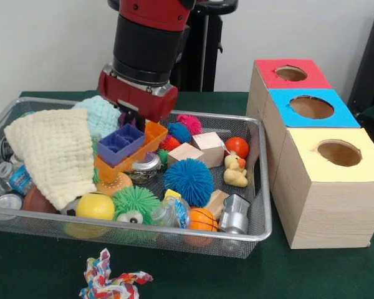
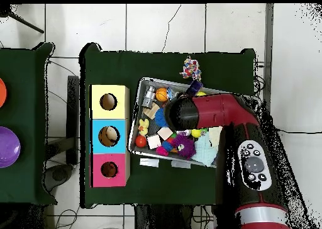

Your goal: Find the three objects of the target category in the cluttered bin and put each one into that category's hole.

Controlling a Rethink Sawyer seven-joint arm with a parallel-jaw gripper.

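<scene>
Now the claw [image 1: 132, 118] dips into the bin [image 1: 260, 205], gripping the purple tray [image 1: 120, 144]; whether anything else is in the grip is unreadable.

A dark green counter [image 1: 311, 274] is carrying the bin [image 1: 262, 205], a silver wire mesh basket that is sitting toward one side. Just beside the bin, three pale wooden boxes are standing in a touching row: red-topped [image 1: 291, 74], blue-topped [image 1: 310, 107] and yellow-topped [image 1: 338, 154]. A multicoloured knotted rope toy [image 1: 109, 280] is lying on the cloth near the bin's front rim
</scene>
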